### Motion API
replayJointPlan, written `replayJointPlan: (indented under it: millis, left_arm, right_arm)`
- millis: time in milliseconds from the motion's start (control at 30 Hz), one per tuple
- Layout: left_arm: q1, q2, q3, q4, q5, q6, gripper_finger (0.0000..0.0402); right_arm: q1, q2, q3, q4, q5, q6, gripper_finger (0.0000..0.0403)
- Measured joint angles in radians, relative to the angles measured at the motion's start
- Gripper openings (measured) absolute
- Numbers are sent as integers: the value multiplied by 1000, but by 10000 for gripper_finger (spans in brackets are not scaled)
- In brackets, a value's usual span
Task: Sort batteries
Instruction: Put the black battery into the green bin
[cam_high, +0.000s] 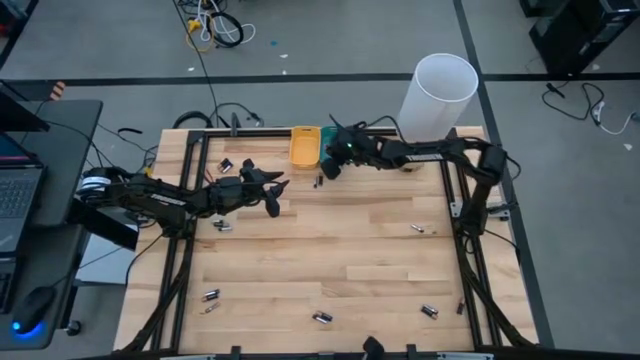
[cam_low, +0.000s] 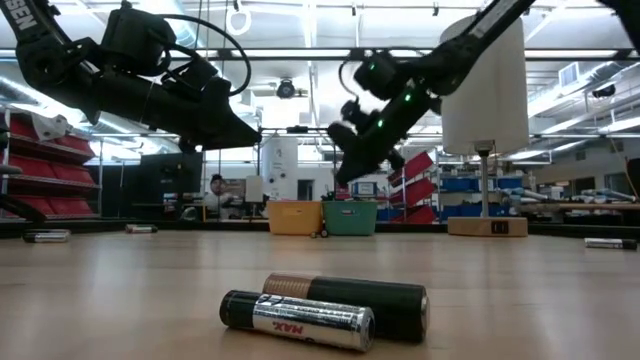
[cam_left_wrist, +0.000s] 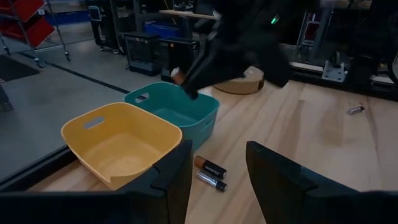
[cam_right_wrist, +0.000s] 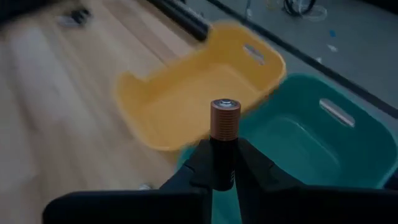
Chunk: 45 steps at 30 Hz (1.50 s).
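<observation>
So the right gripper (cam_right_wrist: 219, 163) is pinching a copper-topped battery (cam_right_wrist: 224, 121) upright over the teal tray (cam_right_wrist: 323, 140), beside the yellow tray (cam_right_wrist: 186, 93). Left gripper (cam_left_wrist: 214, 177) is hanging open, empty, nearby.

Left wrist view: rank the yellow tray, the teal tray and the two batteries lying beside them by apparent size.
1. Yellow tray, nearer the camera, so unsure against teal.
2. Teal tray, partly hidden.
3. The two batteries, far smaller, about alike.

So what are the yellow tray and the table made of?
The yellow tray looks like smooth moulded plastic: even colour, rounded corners and a cut-out handle slot. The table looks like pale wood, probably sealed: its top shows planks and grain.
</observation>
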Motion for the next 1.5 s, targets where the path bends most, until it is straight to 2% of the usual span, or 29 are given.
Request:
replayJointPlan:
  millis: [167, 400, 667, 900, 1100, 1267, 1500]
  left_arm:
    - [-1, 0, 0, -13, 0, 9, 165]
    - [-1, 0, 0, -87, 0, -29, 165]
    - [-1, 1, 0, -87, 0, -50, 165]
    - [-5, 13, 0, -108, 3, -83, 165]
    - [-30, 22, 0, -119, 69, -104, 165]
    - [-57, 31, 0, -117, 81, -107, 165]
    - [-75, 32, 0, -109, 69, -86, 165]
  right_arm:
    - [-21, 80, 20, -14, 46, -25, 49]
    - [-24, 88, 22, -39, 134, -111, 94]
    - [-18, 31, 22, -65, 150, -232, 134]
    - [50, -116, -14, -135, 152, -249, 136]
    - [159, -274, -49, -419, 194, -154, 135]
    - [297, -392, -121, -661, 187, -33, 135]
    - [519, -510, -222, -1031, 180, 329, 135]
